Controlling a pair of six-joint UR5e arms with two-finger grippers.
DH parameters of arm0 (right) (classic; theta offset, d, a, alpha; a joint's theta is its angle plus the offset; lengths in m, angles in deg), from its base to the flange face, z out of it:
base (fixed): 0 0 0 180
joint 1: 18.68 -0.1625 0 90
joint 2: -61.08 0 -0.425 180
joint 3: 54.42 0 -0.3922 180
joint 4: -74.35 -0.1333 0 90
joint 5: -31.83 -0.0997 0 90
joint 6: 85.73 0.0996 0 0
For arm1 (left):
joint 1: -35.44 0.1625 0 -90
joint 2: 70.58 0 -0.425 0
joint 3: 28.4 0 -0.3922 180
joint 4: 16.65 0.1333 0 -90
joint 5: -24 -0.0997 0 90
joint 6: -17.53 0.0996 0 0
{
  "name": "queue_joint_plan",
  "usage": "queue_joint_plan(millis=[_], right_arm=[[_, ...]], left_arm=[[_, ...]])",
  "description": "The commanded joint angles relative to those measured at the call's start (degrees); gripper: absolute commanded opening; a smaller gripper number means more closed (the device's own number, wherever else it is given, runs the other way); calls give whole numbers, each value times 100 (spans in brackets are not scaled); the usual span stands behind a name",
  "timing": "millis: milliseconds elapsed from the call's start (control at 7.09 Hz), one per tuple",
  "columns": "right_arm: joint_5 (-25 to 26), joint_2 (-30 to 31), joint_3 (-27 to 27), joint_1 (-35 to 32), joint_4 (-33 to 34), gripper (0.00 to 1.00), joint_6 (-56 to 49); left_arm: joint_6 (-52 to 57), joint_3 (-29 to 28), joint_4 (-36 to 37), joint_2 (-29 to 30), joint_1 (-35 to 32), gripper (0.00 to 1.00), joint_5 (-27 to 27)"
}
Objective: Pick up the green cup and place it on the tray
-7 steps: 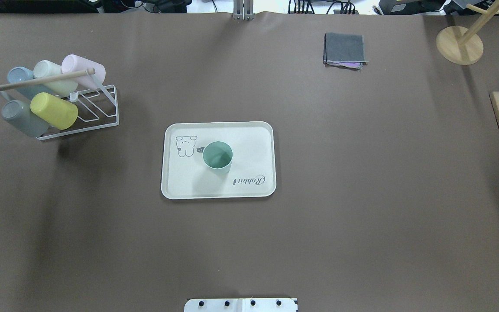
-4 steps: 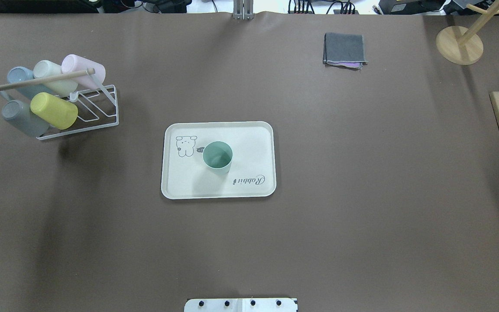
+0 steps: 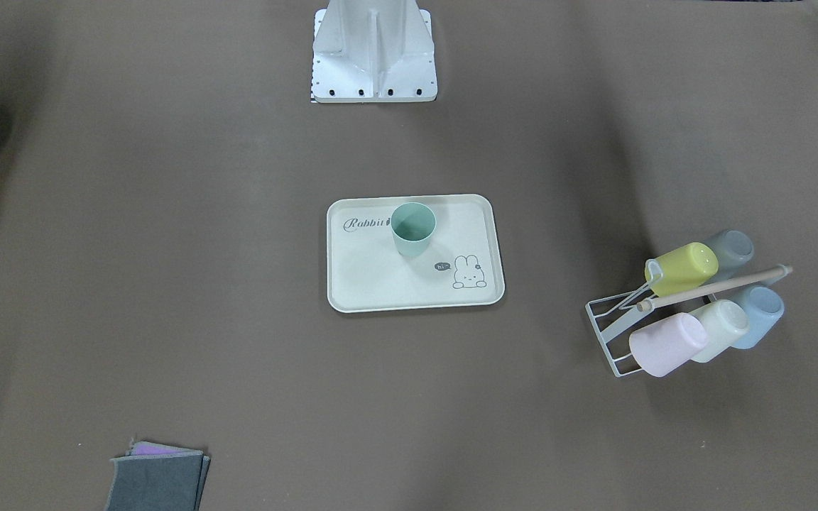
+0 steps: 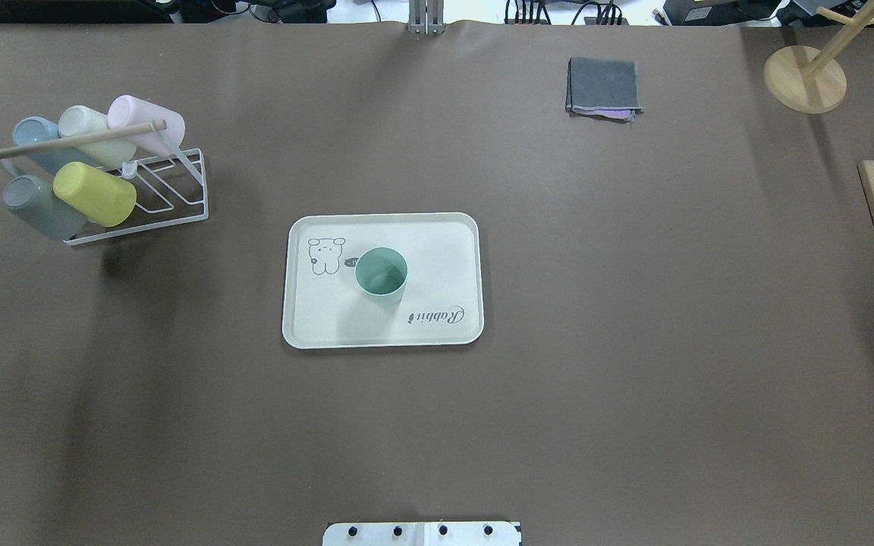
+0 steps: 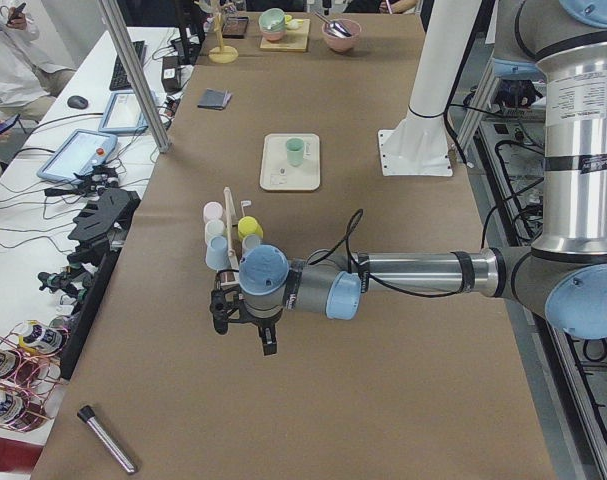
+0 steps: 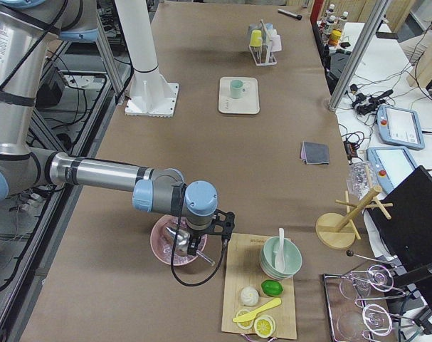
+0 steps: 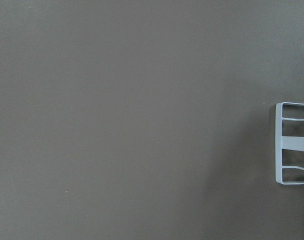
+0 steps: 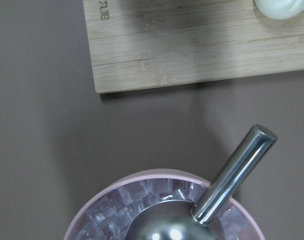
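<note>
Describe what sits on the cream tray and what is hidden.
Only the green cup stands there, upright and empty; the patch of tray beneath its base is covered.

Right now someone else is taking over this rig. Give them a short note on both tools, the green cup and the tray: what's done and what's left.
Left tool: hangs over bare table beyond the cup rack; open.
Right tool: over the pink bowl beside the wooden board; open.
Green cup: upright on the tray, between the bunny drawing and the "Rabbit" script, with neither tool near it.
Done: the cup is on the tray and released.
Left: nothing for the placement, as far as the views show.
</note>
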Motion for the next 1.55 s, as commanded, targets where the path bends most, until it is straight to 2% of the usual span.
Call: queue_joint_plan(millis=[0, 1128, 1410], right_arm=[[0, 1, -9, 0, 0, 100, 1], [9, -43, -18, 0, 0, 100, 1], [228, -16, 8, 0, 0, 100, -17]], left_arm=[[521, 8, 203, -173, -339, 98, -116], [521, -1, 195, -279, -350, 98, -46], [521, 17, 204, -279, -350, 98, -37]])
